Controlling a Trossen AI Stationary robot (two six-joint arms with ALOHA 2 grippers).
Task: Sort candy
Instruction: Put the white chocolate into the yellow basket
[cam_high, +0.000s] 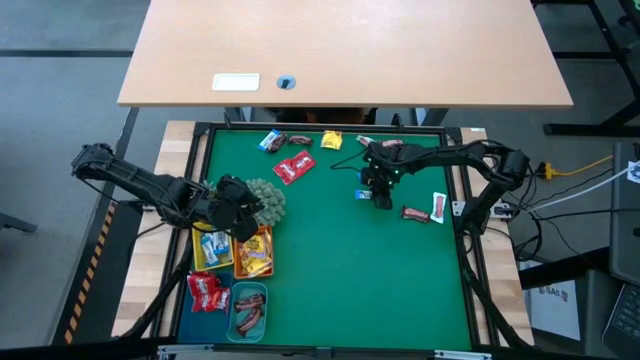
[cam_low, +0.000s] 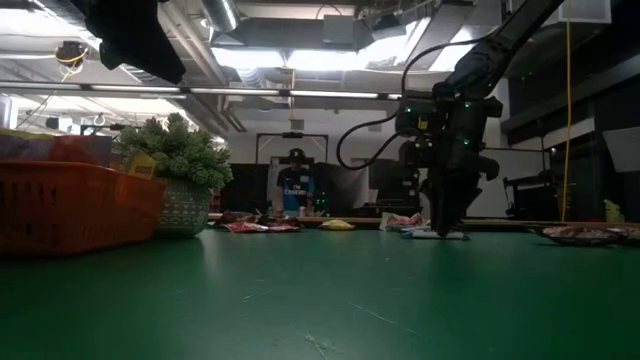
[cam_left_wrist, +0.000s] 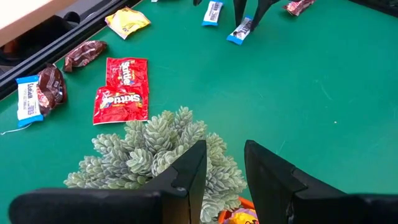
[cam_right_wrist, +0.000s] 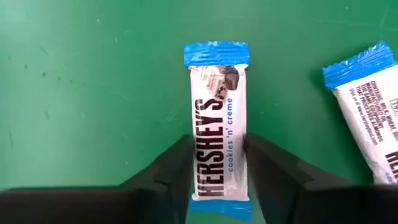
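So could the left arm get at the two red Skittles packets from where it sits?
Probably not directly: the plant ball sits between the left gripper and the red Skittles packets, so it would need to go over or around.

The right arm is stretched in from the right side, and its pincer is pointed straight down at the surface, fingers parted slightly. The left arm is held raised at the left side, its pincer held slightly parted.

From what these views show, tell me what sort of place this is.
Probably a robotics lab or workshop. A green work mat sits in a black frame, a plain desk stands behind it, and the low view shows exposed ceiling pipes and strip lights.
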